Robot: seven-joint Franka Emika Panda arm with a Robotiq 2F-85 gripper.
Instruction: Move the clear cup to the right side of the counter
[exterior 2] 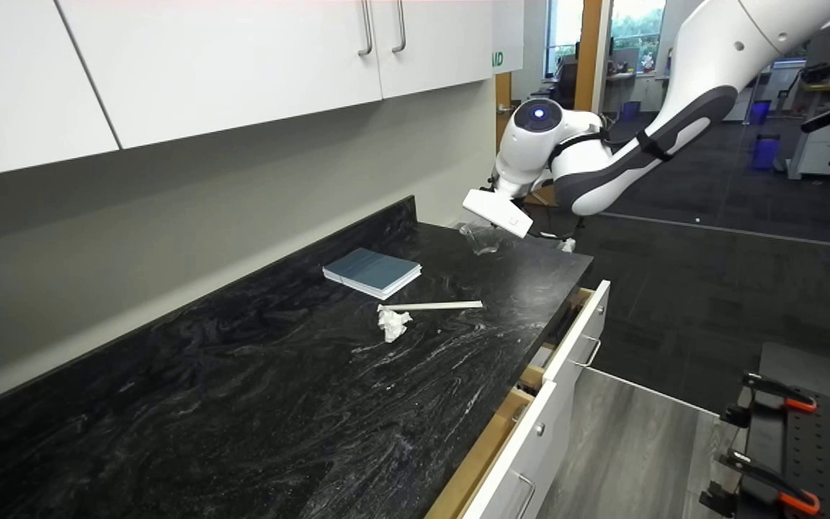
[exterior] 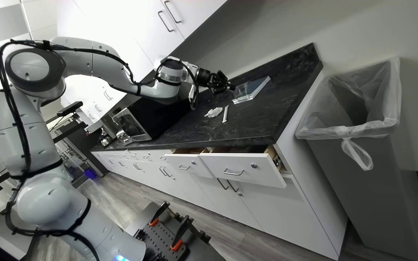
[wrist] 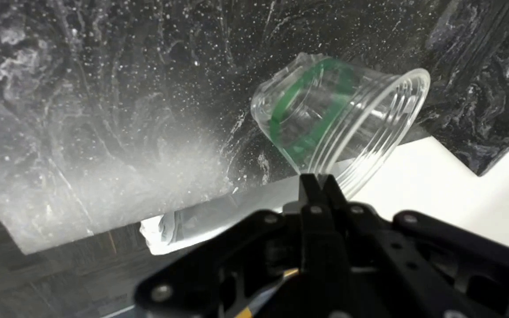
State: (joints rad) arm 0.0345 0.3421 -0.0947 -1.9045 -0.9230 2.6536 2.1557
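Note:
The clear cup [wrist: 309, 110] has a green band and is tilted on its side in the wrist view. My gripper [wrist: 320, 179] has its black fingertips nearly together at the cup's rim and is shut on it. In an exterior view the gripper [exterior: 232, 87] is at the faint cup [exterior: 241, 91], which overlaps the book in the picture. The cup also shows below the white wrist camera near the counter's far end [exterior 2: 482, 239]; the fingers are hidden there. The black counter [exterior 2: 278, 404] lies below; the cup is held clear of it.
A blue-grey book [exterior 2: 373, 270], a white stick [exterior 2: 433, 306] and crumpled white paper [exterior 2: 393, 326] lie on the counter. Two drawers [exterior: 243, 166] are pulled open. A grey bin [exterior: 368, 174] with a clear liner stands at the counter's end. White cabinets [exterior 2: 228, 58] hang above.

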